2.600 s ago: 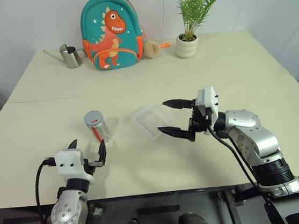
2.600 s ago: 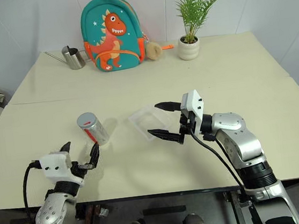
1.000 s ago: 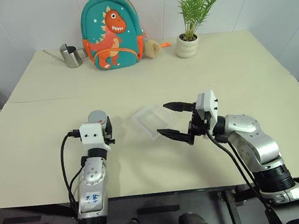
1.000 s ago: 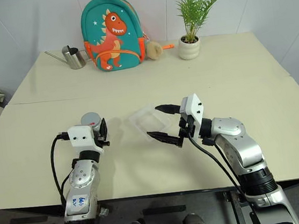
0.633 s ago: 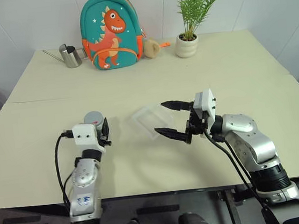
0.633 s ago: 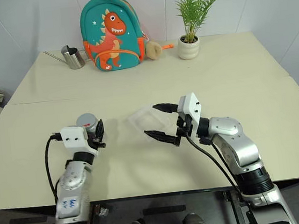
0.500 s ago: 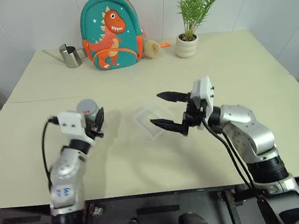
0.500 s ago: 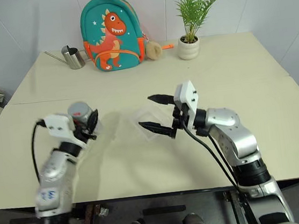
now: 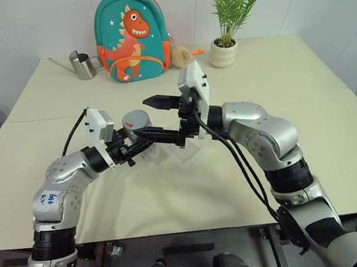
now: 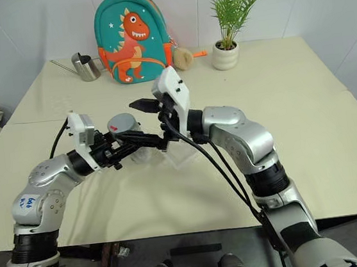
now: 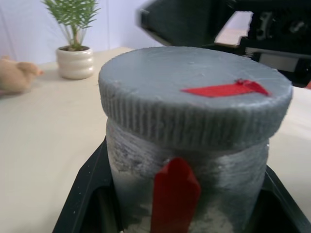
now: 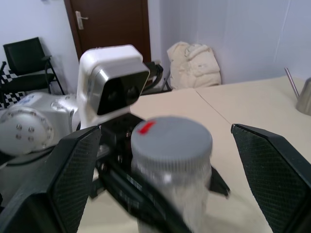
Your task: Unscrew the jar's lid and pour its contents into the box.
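The left gripper (image 9: pixel 131 153) is clamped on the jar (image 9: pixel 139 130) and holds it upright above the table (image 9: pixel 301 81), the grey lid (image 11: pixel 194 92) with its red mark on top. The right gripper (image 9: pixel 153 117) points left with its fingers spread wide, one on each side of the lid and apart from it. The box (image 9: pixel 179 151) seems to lie on the table just below the right gripper, though it is hard to make out
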Available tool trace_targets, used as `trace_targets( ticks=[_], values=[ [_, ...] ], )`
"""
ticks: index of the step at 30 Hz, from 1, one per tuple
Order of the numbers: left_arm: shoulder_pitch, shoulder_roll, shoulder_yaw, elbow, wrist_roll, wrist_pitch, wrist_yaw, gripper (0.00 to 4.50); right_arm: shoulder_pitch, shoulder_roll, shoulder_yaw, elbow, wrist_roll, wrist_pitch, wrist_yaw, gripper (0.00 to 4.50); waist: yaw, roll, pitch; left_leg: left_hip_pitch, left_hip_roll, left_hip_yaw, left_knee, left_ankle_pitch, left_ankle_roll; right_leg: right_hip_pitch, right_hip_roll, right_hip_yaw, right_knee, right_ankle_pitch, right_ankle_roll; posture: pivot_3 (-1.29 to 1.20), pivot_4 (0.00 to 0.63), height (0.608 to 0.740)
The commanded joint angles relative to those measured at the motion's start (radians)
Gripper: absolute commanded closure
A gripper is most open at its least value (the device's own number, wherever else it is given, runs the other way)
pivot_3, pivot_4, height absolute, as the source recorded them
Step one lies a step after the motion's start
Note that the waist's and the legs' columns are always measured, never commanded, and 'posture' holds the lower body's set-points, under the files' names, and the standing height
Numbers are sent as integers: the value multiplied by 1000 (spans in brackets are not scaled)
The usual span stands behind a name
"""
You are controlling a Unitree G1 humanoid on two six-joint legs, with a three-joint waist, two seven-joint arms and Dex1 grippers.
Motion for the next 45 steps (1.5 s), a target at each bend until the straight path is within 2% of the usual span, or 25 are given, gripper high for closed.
trace_targets(
  ticks=[1, 13, 16, 20, 24, 27, 31, 35, 40, 45],
  values=[
    [-18, -3, -2, -16, 2, -26, -18, 2524, -22, 20, 9, -17, -2, 3, -10, 0, -2, 0, 0, 0, 0, 0, 0, 0, 0, 0, 0, 0, 0, 0, 0, 0, 150, 740],
    [-8, -12, -9, -28, 11, -31, -22, 2524, -27, 28, 14, 26, -46, -6, -16, 0, -1, 0, 0, 0, 0, 0, -1, 0, 0, -1, 0, 0, 0, 0, 0, 0, 150, 740],
    [-4, -8, -8, -33, 11, -28, -22, 2523, -27, 28, 9, 35, -58, -26, -12, 618, -1, 0, 0, -1, 0, 0, -1, 0, 0, -2, 0, 0, 0, 0, 0, 0, 150, 740],
    [11, 4, -4, -42, 9, -23, -32, 2523, -27, 28, -9, 31, -53, -30, -5, 1919, -2, 0, 0, -1, 0, 0, -1, 0, 0, -2, 0, 0, 0, 0, 0, 0, 150, 740],
    [22, 30, -6, -50, -5, -11, -68, 2523, -21, 11, -14, 27, -45, -43, 36, 1919, -2, 0, 0, -1, 0, 0, -1, 0, 0, -2, 0, 0, 0, 0, 0, 0, 150, 740],
    [19, 40, 25, -84, -127, 19, -168, 2523, -32, -13, -16, 40, -26, -61, 125, 1919, -2, 0, 0, -1, 0, 0, -2, 0, 0, -2, 0, 0, 0, 0, 0, 0, 150, 740],
    [-45, 123, 14, -67, -228, 150, -299, 2523, -126, -65, -74, 130, 136, 39, 344, 1919, -3, 0, 1, -1, 0, 0, -1, 0, 0, -2, 0, 0, 1, 0, 0, 0, 150, 740],
    [-87, 155, -12, -45, -226, 159, -372, 2523, -187, -114, -46, 190, 150, -4, 508, 1919, -3, 0, 1, 0, 0, 0, -2, 0, 0, -2, 0, 0, 0, 0, 0, 0, 150, 740],
    [-102, 146, -26, -49, -216, 147, -389, 2523, -203, -127, -15, 219, 121, -47, 586, 1919, -8, 0, 1, -1, 0, 0, -2, 0, 0, -3, 0, 0, 0, -1, 0, 0, 150, 740],
    [-86, 143, -22, -57, -201, 129, -375, 2523, -197, -126, -29, 239, 100, -42, 558, 1919, -13, 0, 1, -4, 1, 0, -2, 0, 0, -6, 0, 0, 1, -1, -1, 0, 150, 740]
  ],
)
